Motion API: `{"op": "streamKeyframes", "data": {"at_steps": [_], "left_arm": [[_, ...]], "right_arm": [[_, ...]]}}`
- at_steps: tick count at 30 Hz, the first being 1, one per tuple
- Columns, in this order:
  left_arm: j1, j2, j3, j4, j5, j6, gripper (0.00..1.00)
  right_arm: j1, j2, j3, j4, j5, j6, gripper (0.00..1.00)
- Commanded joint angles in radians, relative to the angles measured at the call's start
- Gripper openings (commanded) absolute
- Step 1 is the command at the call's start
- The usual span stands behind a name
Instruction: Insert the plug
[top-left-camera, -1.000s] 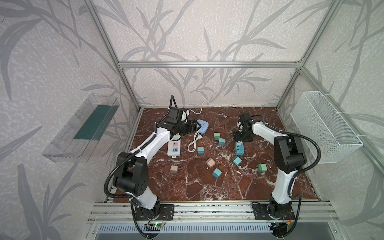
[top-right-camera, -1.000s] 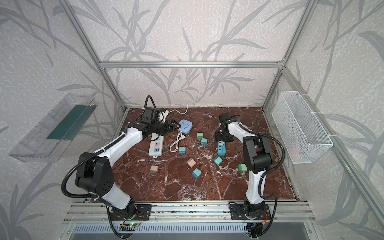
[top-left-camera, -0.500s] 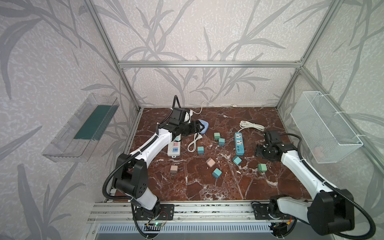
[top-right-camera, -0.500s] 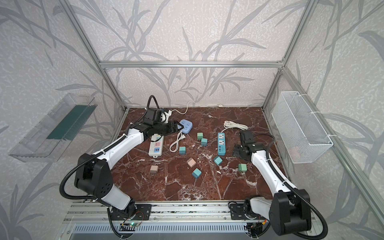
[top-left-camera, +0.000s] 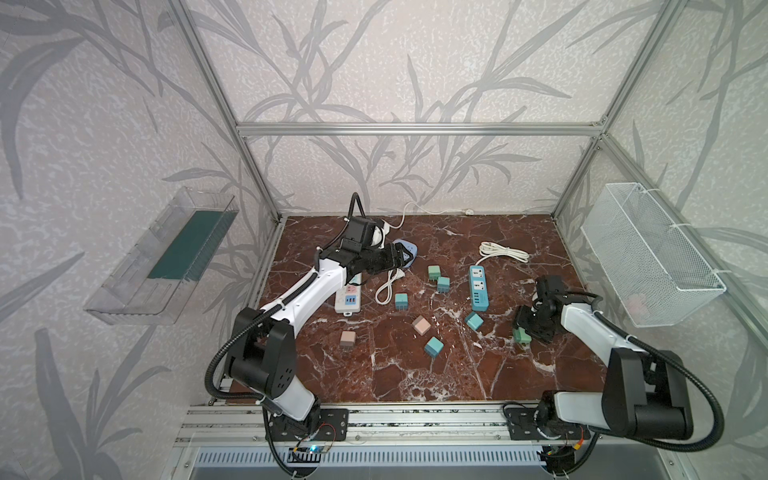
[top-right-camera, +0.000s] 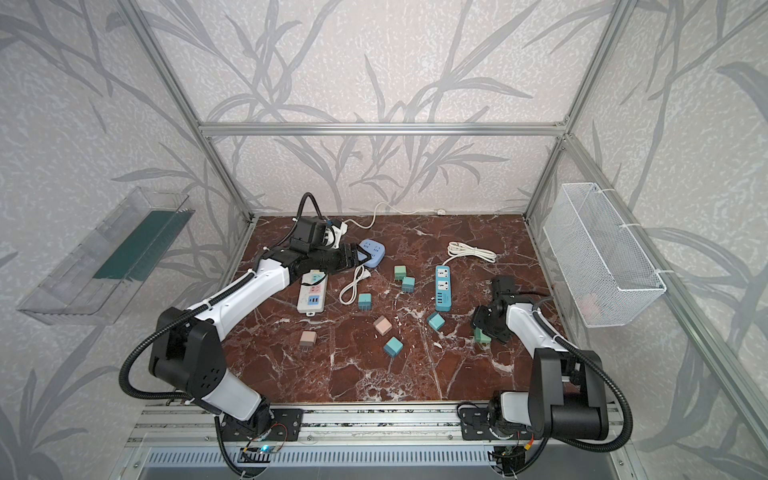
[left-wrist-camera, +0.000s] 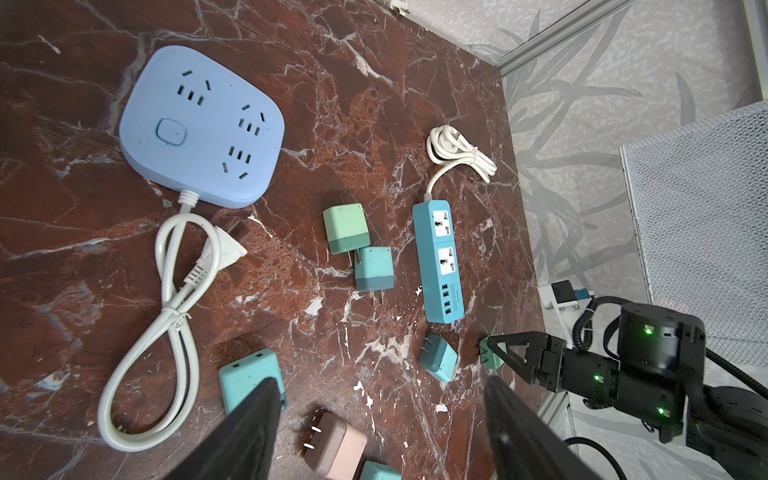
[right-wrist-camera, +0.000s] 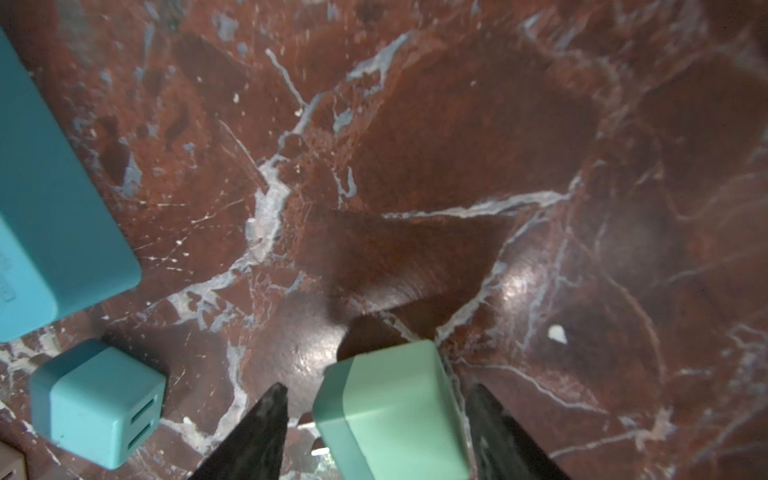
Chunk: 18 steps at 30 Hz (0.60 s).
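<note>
Can't see prongs of green plug (right-wrist-camera: 390, 411); body mostly masked by right gripper (top-left-camera: 524, 328) in both top views. Moved since a second ago: from far end of teal power strip (top-left-camera: 478, 289) to just past its USB end, where plug lies. Jaws apart, straddling plug, gap each side. Left gripper (left-wrist-camera: 380, 382) jaws spread, holding nothing.

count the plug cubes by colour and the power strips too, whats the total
teal plug cubes: 4
mint green plug cubes: 2
pink plug cubes: 2
power strips: 3
total: 11
</note>
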<state>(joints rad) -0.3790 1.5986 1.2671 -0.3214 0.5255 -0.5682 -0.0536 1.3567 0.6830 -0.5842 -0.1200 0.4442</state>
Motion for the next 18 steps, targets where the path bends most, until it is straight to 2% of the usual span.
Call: {"op": "streamKeyframes", "data": {"at_steps": [1,8,18], "left_arm": [[-0.004,-0.003,0.005,-0.015,-0.004,0.017,0.78],[-0.004,0.007,0.010,-0.018,0.003,0.013,0.78],[-0.004,0.009,0.009,-0.019,0.002,0.013,0.78]], "right_arm": [[-0.002,-0.015,-0.004,0.016,-0.042,-0.002,0.65],[0.000,-0.155,-0.073,0.009,-0.053,0.019,0.57],[0.013,-0.066,-0.056,-0.014,-0.056,-0.030,0.54]]}}
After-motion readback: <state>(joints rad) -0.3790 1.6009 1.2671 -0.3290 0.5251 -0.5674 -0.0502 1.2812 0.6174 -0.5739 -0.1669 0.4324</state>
